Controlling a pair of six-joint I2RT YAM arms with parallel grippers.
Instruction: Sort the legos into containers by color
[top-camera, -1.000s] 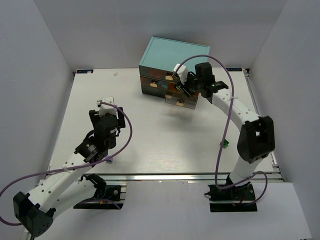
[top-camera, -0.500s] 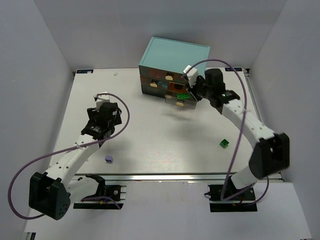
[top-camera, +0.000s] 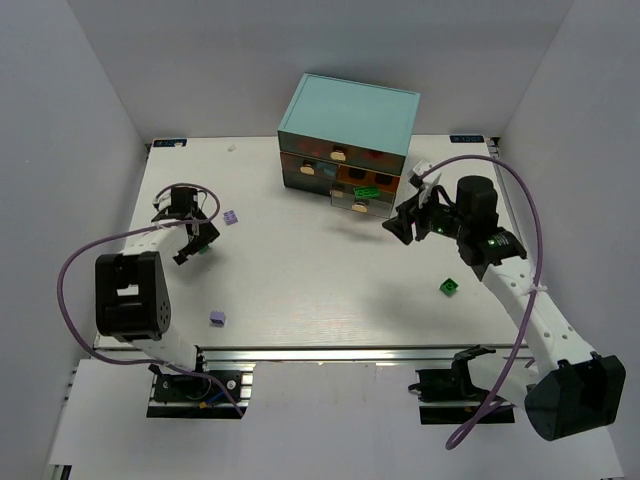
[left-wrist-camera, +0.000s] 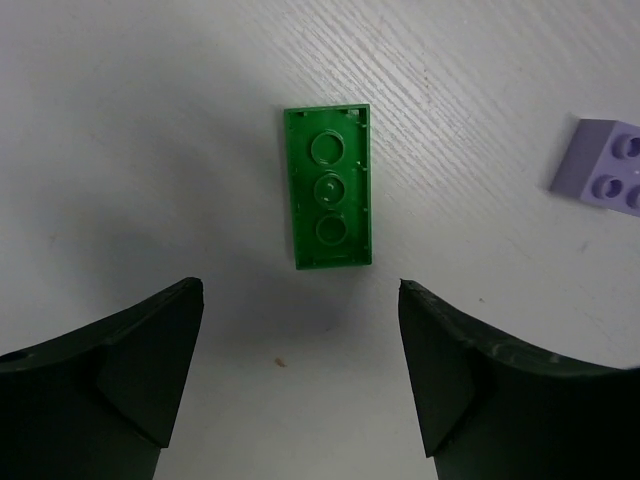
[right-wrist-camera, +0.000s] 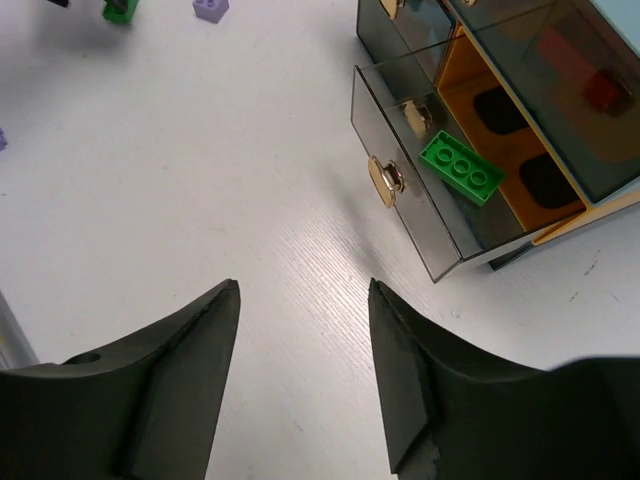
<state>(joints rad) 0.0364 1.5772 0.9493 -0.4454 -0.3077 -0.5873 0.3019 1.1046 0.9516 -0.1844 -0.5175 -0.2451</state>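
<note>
Legos lie both on the counter (top-camera: 300, 275) and in the cabinet (top-camera: 350, 115). A long green brick (left-wrist-camera: 328, 188) lies flat toward the left side of the counter, directly ahead of the left jaws. These stand spread wide and empty, one to each side of the brick and clear of it, a placement that suggests a straddling approach before a pinch across its narrow width. A lavender brick (left-wrist-camera: 610, 165) rests just beside it without touching. A second lavender brick (top-camera: 216, 318) sits near the front edge, and a small green brick (top-camera: 450, 287) lies at the right, close to the right arm. The right jaws, parted and holding nothing, hang over bare counter in front of the cabinet. The lower drawer (right-wrist-camera: 410, 235) stands pulled out, presumably to receive further green pieces, and holds one green brick (right-wrist-camera: 461, 167) toward its rear. Dark red shapes (right-wrist-camera: 600, 88) show through the smoked wall of an upper drawer (right-wrist-camera: 530, 110). What the remaining drawers hold cannot be told.
</note>
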